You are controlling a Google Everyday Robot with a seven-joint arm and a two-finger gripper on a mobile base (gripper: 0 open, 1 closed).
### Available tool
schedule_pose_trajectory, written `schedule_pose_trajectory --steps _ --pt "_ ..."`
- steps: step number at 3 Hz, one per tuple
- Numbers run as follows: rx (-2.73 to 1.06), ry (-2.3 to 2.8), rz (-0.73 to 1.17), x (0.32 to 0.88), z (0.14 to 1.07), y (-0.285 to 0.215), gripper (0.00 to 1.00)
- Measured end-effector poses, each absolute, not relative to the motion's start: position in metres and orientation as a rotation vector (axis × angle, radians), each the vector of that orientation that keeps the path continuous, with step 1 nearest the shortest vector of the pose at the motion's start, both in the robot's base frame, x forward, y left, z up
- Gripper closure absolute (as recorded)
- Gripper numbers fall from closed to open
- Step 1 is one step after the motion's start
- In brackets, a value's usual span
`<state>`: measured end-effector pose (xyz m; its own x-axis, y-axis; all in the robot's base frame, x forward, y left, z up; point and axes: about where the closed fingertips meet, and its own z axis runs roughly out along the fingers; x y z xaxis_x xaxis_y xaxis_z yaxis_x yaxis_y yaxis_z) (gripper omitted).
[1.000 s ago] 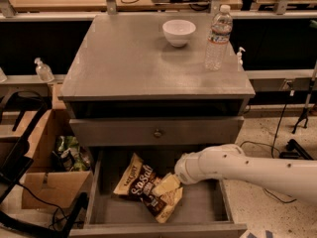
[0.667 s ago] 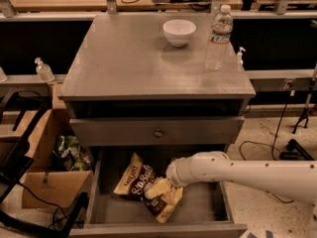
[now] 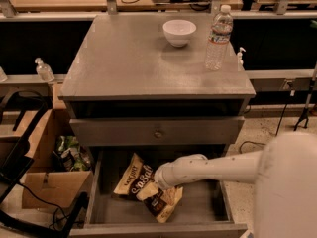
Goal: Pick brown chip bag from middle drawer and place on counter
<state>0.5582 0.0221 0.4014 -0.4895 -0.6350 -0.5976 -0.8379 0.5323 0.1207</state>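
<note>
The brown chip bag (image 3: 134,174) lies crumpled on the grey floor of the open middle drawer (image 3: 200,202), left of centre, with white lettering on its dark middle. My white arm reaches in from the right. My gripper (image 3: 158,185) sits at the arm's end, down on the middle of the bag, and the wrist hides most of it. The lower part of the bag sticks out below the gripper. The grey counter (image 3: 133,58) is the cabinet top above the drawers.
A white bowl (image 3: 179,32) and a water bottle (image 3: 219,31) stand at the counter's back right. A closed drawer front with a round knob (image 3: 157,132) sits above the open drawer. A cardboard box (image 3: 44,187) stands on the floor to the left.
My arm has moved left over the bag, so the gripper now sits on the bag's middle. The bag has stayed in place.
</note>
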Motion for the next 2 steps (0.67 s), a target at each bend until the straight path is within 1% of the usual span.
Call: schedule_pose_trajectory --steps 1,2 --pt "-1.234 2.341 0.559 0.5538 0.3808 0.0454 0.38" --pt "-1.243 2.336 0.563 0.5530 0.3806 0.0497 0.60"
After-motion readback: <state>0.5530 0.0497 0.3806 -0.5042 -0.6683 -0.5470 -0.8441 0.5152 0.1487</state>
